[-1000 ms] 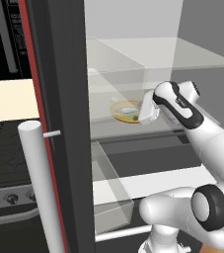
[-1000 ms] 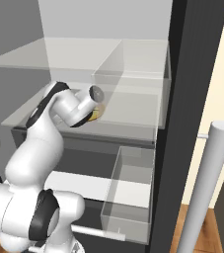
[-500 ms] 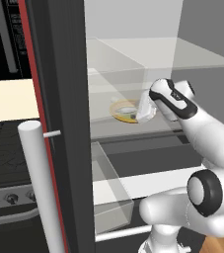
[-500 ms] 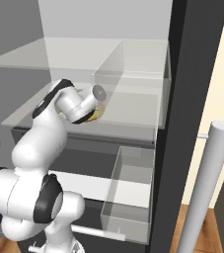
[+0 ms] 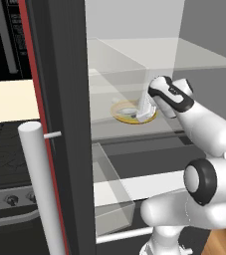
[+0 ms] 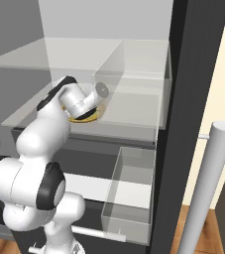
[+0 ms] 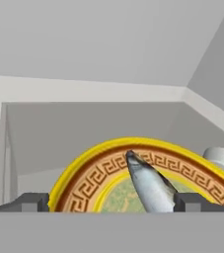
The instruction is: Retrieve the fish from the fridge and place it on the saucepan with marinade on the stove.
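The fridge [image 5: 59,99] stands open with my arm reaching onto its glass shelf. In the hand view the silver-grey fish [image 7: 150,188] lies on a round yellow-rimmed plate [image 7: 84,183], its tail end pointing away from me. My gripper [image 7: 112,203] is open, with one dark fingertip [image 7: 34,201] well left of the fish and the other just to its right. From the left base view the gripper [image 5: 145,112] hangs just over the plate [image 5: 122,112]. The plate's rim [image 6: 79,119] peeks out behind my wrist in the right base view. The stove [image 5: 2,154] is at the left; the saucepan is out of view.
The open fridge door with its white bar handle [image 5: 42,189] stands close on the left, and the other handle [image 6: 205,188] on the right. A clear drawer [image 6: 129,193] juts out below the shelf. A clear divider wall [image 6: 134,96] stands right of the plate.
My hand has edged a little farther in and down toward the plate, and the wrist has turned slightly. The plate and fish have stayed put.
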